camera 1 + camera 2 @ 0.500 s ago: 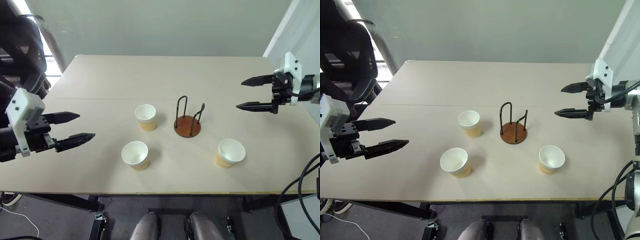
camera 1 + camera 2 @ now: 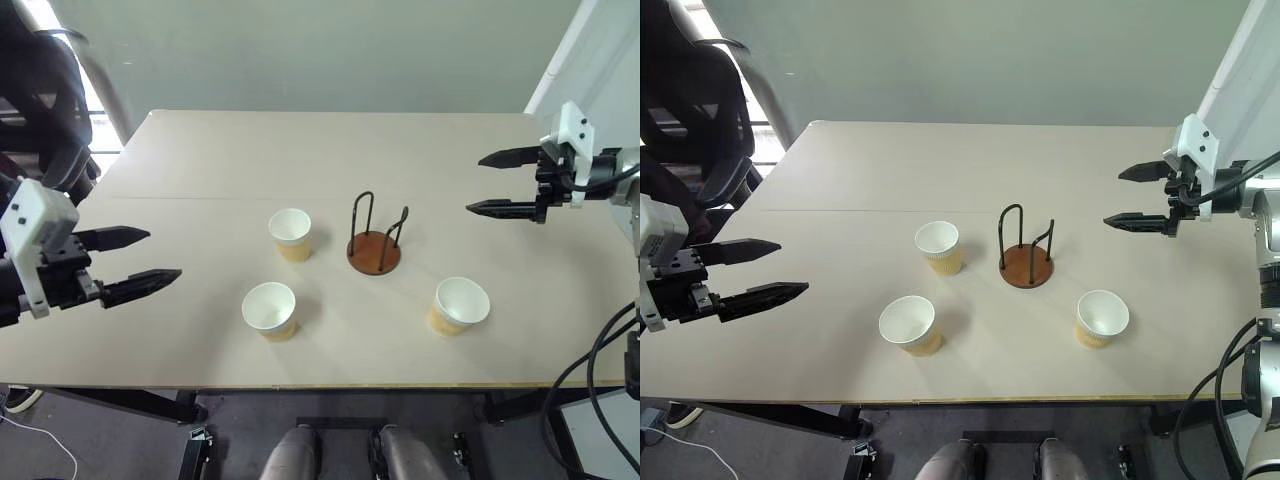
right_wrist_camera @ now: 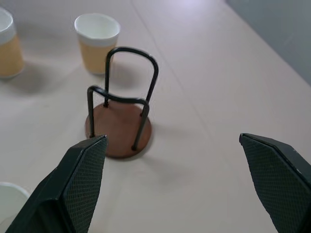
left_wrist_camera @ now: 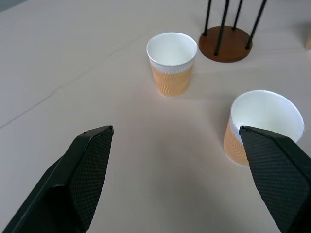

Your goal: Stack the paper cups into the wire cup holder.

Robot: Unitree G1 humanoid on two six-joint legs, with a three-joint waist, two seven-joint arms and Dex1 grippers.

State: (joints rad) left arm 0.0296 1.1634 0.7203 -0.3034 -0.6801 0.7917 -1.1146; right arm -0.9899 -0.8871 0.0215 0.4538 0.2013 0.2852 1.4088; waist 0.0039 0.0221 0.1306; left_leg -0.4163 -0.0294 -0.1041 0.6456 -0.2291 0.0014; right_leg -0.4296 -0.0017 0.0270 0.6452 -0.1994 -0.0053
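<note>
Three tan paper cups [image 2: 291, 234] [image 2: 270, 309] [image 2: 461, 305] with white insides upright on beige table [image 2: 200, 170], empty wire cup holder [image 2: 375, 240] with brown disc base between them, left tool [image 2: 140, 260] and right tool [image 2: 495, 183] spread wide, empty, above table sides

We see the black wire cup holder on its round rust-brown base [image 2: 374, 251] standing upright and empty. Three tan paper cups stand upright, apart: one [image 2: 291, 234] to its left, another [image 2: 270, 310] nearer, left, the third [image 2: 460, 306] nearer, right.

Even, bright daylight; soft short shadows are cast on the table [image 2: 200, 160]; window glare upper left.
</note>
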